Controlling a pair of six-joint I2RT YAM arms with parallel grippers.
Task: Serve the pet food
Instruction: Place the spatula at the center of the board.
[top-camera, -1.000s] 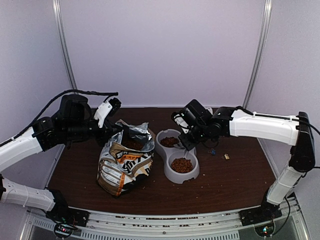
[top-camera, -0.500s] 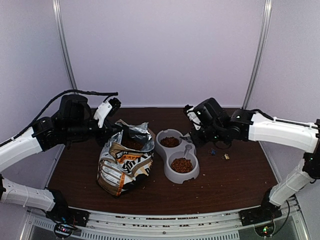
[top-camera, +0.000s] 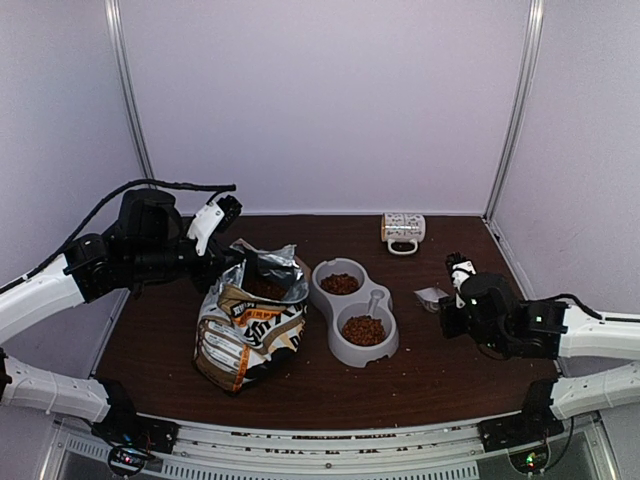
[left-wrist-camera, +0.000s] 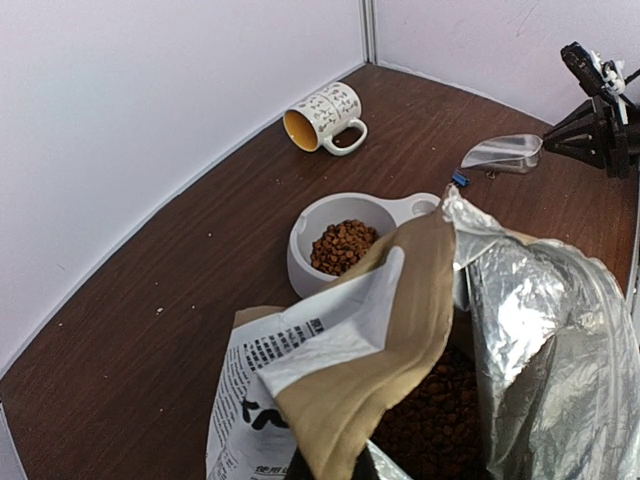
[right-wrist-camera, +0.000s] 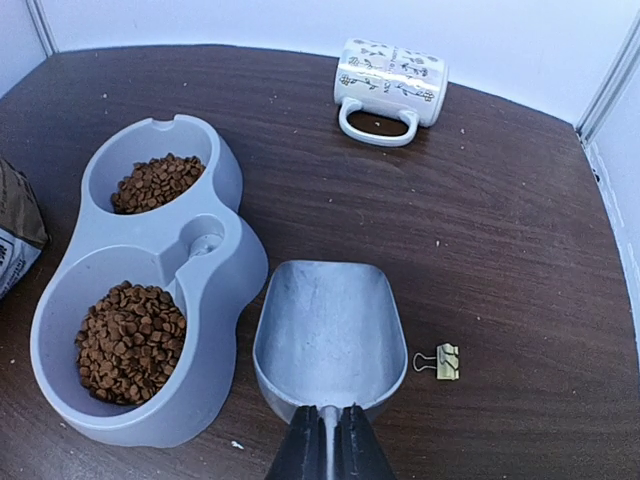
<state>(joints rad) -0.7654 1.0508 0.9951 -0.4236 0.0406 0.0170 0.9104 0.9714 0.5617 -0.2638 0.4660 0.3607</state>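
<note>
Showing pet food (right-wrist-camera: 130, 340), reddish-brown, tiny pellets

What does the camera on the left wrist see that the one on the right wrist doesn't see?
Only the left wrist camera looks down into the open bag, where dark pet food sits beside the shiny lining. It also sees the yellow inside of the mug. Only the right wrist camera shows both food-filled halves of the bowl and a little gold clip on the table. Both show the mug lying on its side, the empty scoop, and one half of the bowl with food in it.
</note>
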